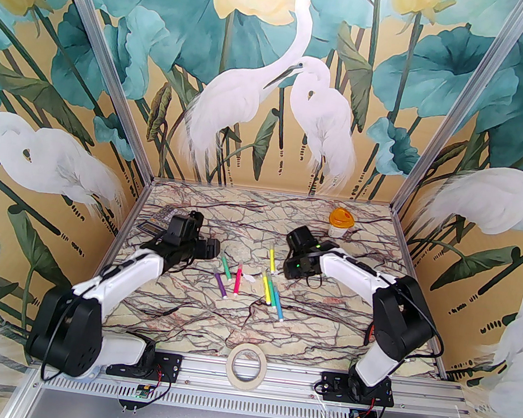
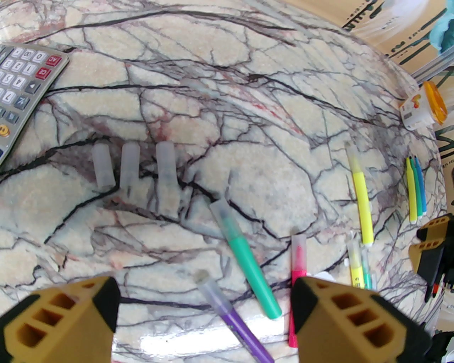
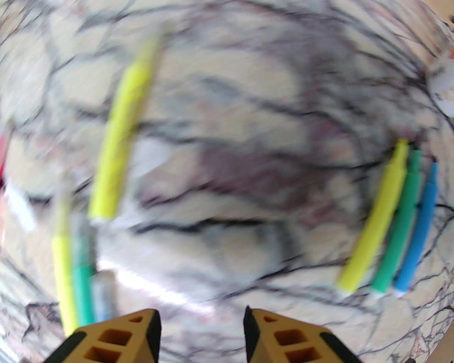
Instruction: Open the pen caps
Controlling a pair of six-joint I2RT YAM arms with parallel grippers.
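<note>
Calculator (image 2: 25, 81) back left on marble table (image 1: 210, 320); orange-lidded tub (image 1: 340, 222) back right; tape roll (image 1: 246, 365) at near edge.

— What sort of table is it?
— A flat table (image 1: 323, 319) with a cream marble pattern and dark veins all over.
— And what lies on it?
— Take the lone yellow marker pen with a clear cap (image 1: 272, 261) as the mark. Just left of it lie a pink marker pen (image 1: 237, 279), a green marker pen (image 1: 225, 267) and a purple marker pen (image 1: 219, 284), all capped. Further left are three loose clear plastic caps (image 2: 130, 165) side by side, then a grey calculator (image 2: 21, 88).
— On the other sides?
— Just nearer than it is a bunch of yellow, green and blue pens (image 1: 272, 295). To its right lie three uncapped pens (image 3: 392, 219) in those colours, touching. Beyond them, far right, is a white cup with an orange lid (image 1: 340, 223). Well nearer, at the table's edge, is a roll of cream masking tape (image 1: 230, 364).
</note>
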